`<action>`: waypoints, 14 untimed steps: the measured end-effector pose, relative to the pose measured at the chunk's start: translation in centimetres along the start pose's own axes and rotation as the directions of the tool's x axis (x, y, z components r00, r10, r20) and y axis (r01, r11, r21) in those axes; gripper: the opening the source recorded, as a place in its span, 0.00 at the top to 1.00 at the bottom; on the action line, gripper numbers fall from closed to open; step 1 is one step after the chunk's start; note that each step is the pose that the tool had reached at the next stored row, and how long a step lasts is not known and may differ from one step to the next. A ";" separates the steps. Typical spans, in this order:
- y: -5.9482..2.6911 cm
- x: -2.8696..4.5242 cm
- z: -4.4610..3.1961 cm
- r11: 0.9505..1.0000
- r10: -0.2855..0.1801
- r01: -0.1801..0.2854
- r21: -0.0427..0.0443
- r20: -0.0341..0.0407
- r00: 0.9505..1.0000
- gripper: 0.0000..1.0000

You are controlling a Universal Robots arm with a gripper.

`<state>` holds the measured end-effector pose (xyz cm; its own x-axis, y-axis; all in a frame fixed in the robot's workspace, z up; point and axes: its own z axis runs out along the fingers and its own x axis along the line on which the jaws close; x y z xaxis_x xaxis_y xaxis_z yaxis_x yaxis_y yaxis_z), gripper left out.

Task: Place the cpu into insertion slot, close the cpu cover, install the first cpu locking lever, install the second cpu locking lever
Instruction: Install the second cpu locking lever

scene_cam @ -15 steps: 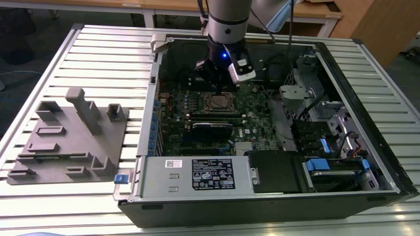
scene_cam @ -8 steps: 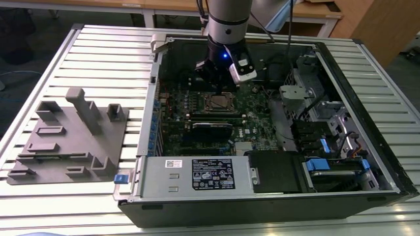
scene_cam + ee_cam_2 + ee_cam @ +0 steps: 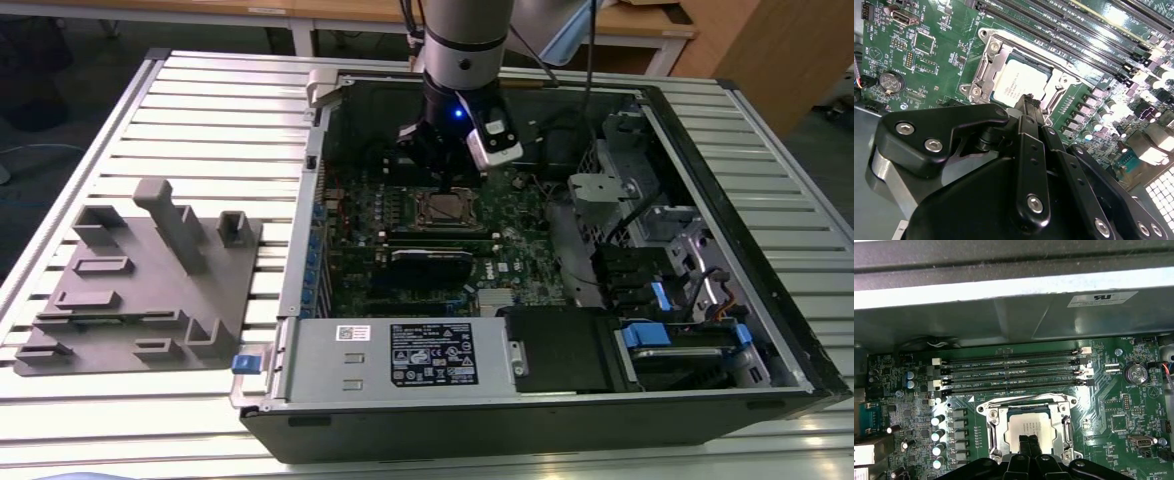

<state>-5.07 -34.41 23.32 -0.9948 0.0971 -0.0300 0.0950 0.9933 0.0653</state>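
Gripper (image 3: 1028, 444) was seen low over the cpu (image 3: 1030, 429), its two black fingertips (image 3: 1024, 445) pressed together with no gap visible between them, so it was judged closed and nothing was held between the pads. In the first wrist view the tips were placed at the near edge of the chip's silvery top; whether contact was made could not be told. In the second wrist view the gripper (image 3: 1029, 101) tips were likewise seen at the cpu (image 3: 1019, 85) edge, with the linkage body below them.

Cpu was seated flat in the insertion slot (image 3: 995, 432), framed by silver metal edges. The cpu cover (image 3: 1026, 401) was seen as a thin silver frame around the chip; whether it was fully shut down could not be told. Locking levers could not be made out with certainty.

In the exterior view the arm was positioned over the far middle of the motherboard (image 3: 514, 235) inside the open computer case (image 3: 534, 420), with the gripper (image 3: 447, 180) just above the insertion slot (image 3: 449, 209). A grey fixture plate (image 3: 134, 290) was laid on the slatted table (image 3: 200, 100) to the exterior view's left of the case, well apart from the gripper. Four memory slots (image 3: 1011, 372) were seen just beyond the socket, on the far side.
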 end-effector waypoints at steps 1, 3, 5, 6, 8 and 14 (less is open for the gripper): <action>0.00 0.00 0.00 1.000 0.000 0.000 0.000 0.000 1.000 0.89; 0.00 0.00 0.00 1.000 0.000 0.000 0.000 0.000 1.000 0.89; 0.00 0.00 -0.01 1.000 0.000 0.000 0.000 0.000 1.000 0.89; 0.01 -0.01 -0.06 1.000 0.000 0.000 0.000 0.000 1.000 0.89; 0.02 -0.01 -0.28 1.000 0.000 0.000 0.000 0.000 1.000 0.89; 0.02 -0.02 -0.49 1.000 0.000 0.000 0.000 -0.001 1.000 0.89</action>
<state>-5.06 -34.43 23.81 -0.9949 0.0970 -0.0293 0.0950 0.9933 0.0654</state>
